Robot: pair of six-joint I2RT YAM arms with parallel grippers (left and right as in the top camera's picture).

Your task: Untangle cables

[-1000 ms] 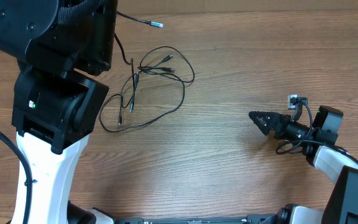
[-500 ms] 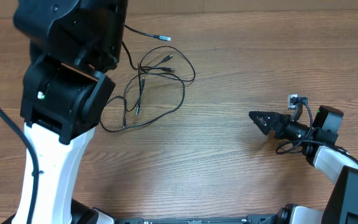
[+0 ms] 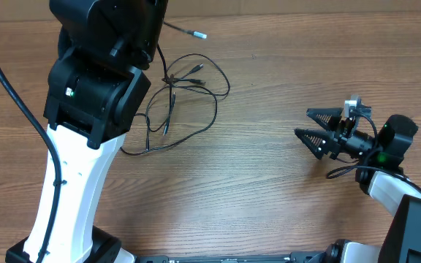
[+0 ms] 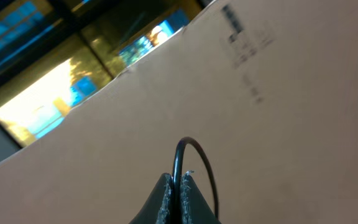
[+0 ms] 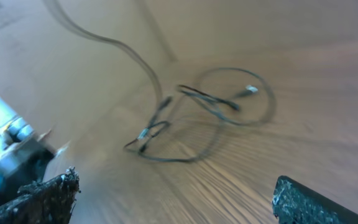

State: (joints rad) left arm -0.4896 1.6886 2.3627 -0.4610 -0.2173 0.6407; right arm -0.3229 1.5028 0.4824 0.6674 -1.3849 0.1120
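Note:
The cables (image 3: 190,93) are thin black cords lying in a loose tangle of loops on the wooden table, left of centre. One strand rises from the tangle to my left arm, and its plug end (image 3: 202,34) sticks out to the right. In the left wrist view my left gripper (image 4: 178,178) is shut on that black strand (image 4: 194,149), which loops above the fingertips. My right gripper (image 3: 311,123) is open and empty, low over the table at the right, pointing left at the tangle. The tangle shows blurred in the right wrist view (image 5: 197,115), far ahead of the open gripper (image 5: 176,199).
My left arm's black and white body (image 3: 86,124) stands over the table's left side and hides part of the cables. A brown cardboard wall (image 4: 278,93) fills the left wrist view. Bare wood (image 3: 269,183) lies between the tangle and the right gripper.
My left arm has moved right and down with the strand, pulling the tangle's left loops along. My right gripper has stayed open and turned.

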